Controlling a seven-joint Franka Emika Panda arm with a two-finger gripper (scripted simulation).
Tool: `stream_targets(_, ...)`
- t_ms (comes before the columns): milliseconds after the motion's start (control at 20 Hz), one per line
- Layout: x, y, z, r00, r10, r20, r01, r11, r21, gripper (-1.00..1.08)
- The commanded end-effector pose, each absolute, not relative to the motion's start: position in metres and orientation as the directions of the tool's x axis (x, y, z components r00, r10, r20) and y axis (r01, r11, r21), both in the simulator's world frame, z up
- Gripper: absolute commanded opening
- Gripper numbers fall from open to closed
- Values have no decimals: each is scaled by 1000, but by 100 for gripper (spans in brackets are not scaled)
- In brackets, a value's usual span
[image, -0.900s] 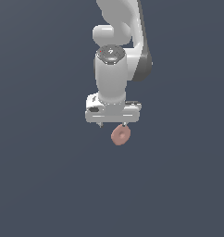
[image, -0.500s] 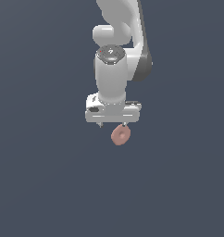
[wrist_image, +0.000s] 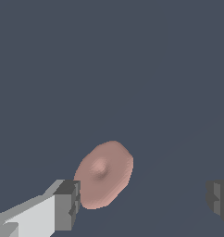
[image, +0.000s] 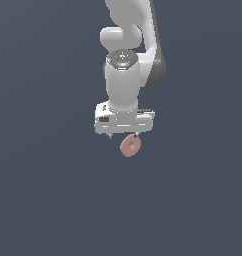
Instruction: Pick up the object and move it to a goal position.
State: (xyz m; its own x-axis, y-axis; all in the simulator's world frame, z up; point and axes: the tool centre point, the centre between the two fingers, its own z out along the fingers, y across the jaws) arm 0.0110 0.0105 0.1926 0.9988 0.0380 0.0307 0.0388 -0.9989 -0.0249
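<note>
The pink ring (image: 130, 145) sits just below centre in the exterior view, under the gripper (image: 124, 135). Its jaws stand wide apart, the ring close beside one finger (wrist_image: 67, 204), not between both. Centre the jaws over it before you close, then lift gently.

A plain, dark slate-blue backdrop (image: 48, 190) is seen on every side of the claw; no other items are shown.

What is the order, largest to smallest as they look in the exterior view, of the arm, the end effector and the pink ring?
1. Arm
2. End effector
3. Pink ring, lying just below it
</note>
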Motion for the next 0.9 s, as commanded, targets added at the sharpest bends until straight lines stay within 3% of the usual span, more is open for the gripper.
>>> stream_targets(0,12,16,191,998,58,35,59,-998,-29,100)
stream_targets(850,5,23,172,998,-49,27,-48,-998,-31,100)
